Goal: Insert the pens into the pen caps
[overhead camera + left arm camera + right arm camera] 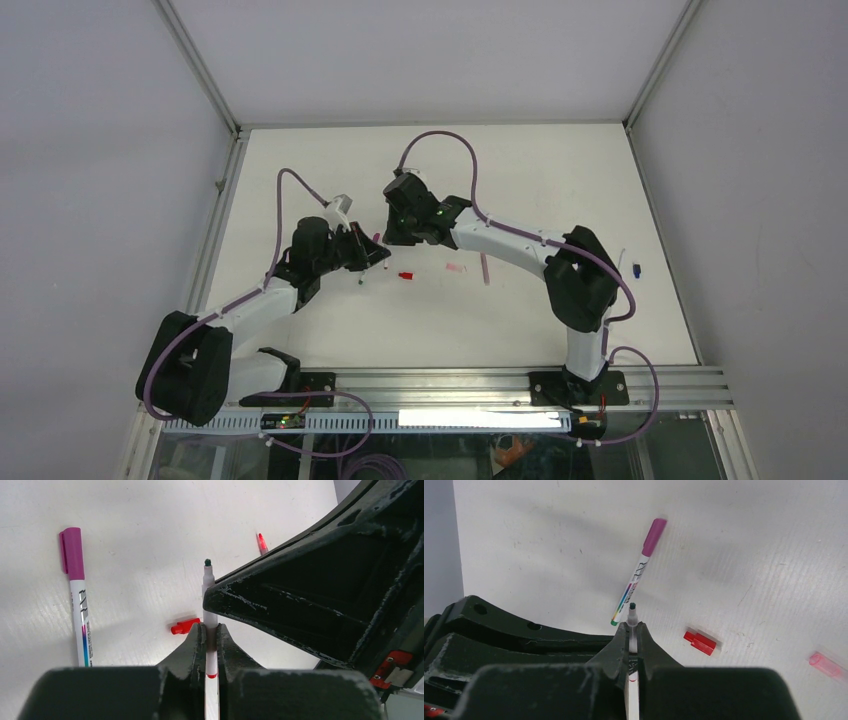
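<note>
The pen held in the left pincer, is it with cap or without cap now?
Without cap: the pen shows its bare dark tip above the left pincer.

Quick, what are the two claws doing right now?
Left gripper: closed on the uncapped pen.
Right gripper: closed on that same pen, nearer its tip.

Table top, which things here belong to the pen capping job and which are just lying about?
Job: uncapped pen, red cap, pink cap, capped magenta pen.
Not the job: purple cable, metal rail, both rig fittings.
</note>
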